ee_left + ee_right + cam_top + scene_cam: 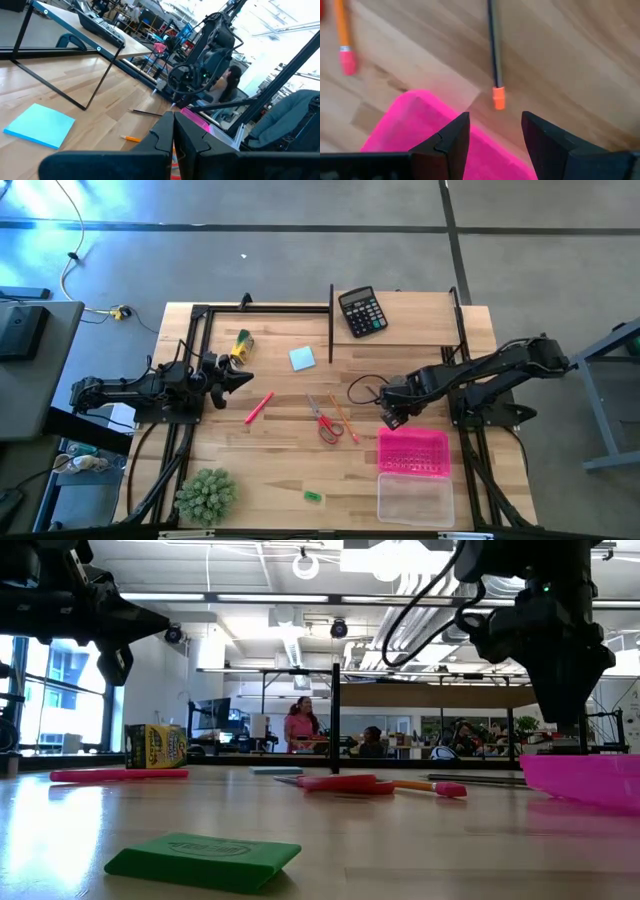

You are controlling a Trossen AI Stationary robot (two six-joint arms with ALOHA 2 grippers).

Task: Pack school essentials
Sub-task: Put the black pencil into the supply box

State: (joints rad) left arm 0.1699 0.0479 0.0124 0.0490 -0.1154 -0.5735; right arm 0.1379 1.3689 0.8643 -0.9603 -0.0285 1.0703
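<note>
On the wooden table lie a red pen (258, 407), red-handled scissors (325, 423), an orange pencil (345, 420), a light-blue notepad (302, 358), a yellow-green box (241, 345) and a green eraser (313, 497). An open pink box (412, 452) stands at the right, with its clear lid (413, 498) nearer the front edge. My right gripper (495, 135) points down, open, above the pink box's far left corner (420, 125) and the orange end (498, 97) of a dark pencil. It touches nothing. My left gripper (235, 380) is shut and level at the left.
A black calculator (362, 311) lies at the far side and a green spiky plant (207, 495) at the near left corner. A black frame (331, 320) stands along the table's far half. People sit in the room beyond the table.
</note>
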